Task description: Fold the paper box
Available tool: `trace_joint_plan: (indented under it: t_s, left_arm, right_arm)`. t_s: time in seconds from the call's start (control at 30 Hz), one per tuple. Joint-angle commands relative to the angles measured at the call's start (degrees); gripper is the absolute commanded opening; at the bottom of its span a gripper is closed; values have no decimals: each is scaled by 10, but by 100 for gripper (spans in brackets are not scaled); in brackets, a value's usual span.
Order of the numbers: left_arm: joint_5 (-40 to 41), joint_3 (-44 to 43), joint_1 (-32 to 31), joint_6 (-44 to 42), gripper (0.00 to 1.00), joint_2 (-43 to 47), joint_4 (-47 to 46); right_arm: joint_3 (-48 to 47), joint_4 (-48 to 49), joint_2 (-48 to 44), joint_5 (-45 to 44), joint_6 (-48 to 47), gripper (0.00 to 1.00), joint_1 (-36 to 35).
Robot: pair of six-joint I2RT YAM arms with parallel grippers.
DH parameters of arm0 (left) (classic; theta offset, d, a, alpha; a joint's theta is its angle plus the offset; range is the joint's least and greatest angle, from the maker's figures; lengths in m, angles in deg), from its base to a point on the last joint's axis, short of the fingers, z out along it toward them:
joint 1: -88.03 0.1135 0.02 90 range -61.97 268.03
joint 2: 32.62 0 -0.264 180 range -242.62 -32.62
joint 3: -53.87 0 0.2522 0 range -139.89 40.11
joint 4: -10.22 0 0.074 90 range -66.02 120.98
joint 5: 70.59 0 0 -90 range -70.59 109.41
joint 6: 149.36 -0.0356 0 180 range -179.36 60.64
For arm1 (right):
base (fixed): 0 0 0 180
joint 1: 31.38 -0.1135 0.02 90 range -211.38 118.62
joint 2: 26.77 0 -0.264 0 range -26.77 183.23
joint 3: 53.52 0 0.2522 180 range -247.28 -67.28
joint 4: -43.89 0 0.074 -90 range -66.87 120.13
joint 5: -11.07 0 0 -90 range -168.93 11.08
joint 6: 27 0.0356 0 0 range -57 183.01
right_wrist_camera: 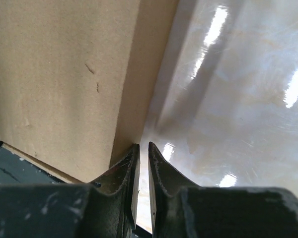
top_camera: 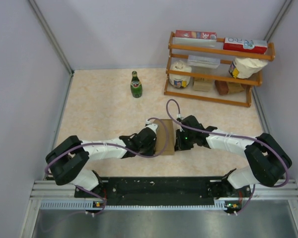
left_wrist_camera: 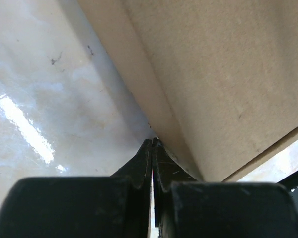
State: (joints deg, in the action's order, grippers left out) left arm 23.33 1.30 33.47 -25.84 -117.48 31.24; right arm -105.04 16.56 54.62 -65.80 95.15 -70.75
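L gripper (top_camera: 150,135) is closed: in the L wrist view the two fingers (left_wrist_camera: 139,163) are pressed flat together, w/ nothing between them. The paper box (top_camera: 165,137) sits right at its tips. From the wrist cam its brown wall (left_wrist_camera: 228,74) rises ahead and to the right of the tips, and its bottom edge runs down to them. Looks like touching, can't tell for sure.

R gripper (top_camera: 180,140) is on the box's other side, so the box stands between the two pincers. In the R wrist view the jaws are a thin slit apart, w/ only table (right_wrist_camera: 238,99) showing through, so it grips nothing. Box wall (right_wrist_camera: 54,74) is ahead and left of the R tips, and its corner edge comes down just beside the left finger (right_wrist_camera: 126,168).

Box stands on the table as a plain oblong, unprinted.

Beyond the L gripper, well apart: green bottle (top_camera: 135,85), upright. Beyond the R gripper, far back: wooden rack (top_camera: 206,98) w/ cartons and bags on its shelves.
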Motion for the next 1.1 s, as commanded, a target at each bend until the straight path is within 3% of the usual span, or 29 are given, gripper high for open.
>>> trace_joint_plan:
  t_s: [0.0,0.2,0.37,0.63,1.07]
  left_arm:
    - [30,26,-8,22,0,40,13]
    - [58,53,20,20,0,108,46]
    - [19,42,116,-31,0,116,24]
    - [-37,-66,178,-116,0,-15,-11]
    - [-132,-126,239,-99,0,-142,-84]
  right_arm:
    - [-10,-21,-34,-51,-14,13,-2]
    - [-14,-41,-60,-71,-43,12,61]
    - [-43,-41,-56,-78,-89,13,110]
    - [-157,-38,77,-76,-129,11,116]
    - [-197,22,162,-35,-118,8,125]
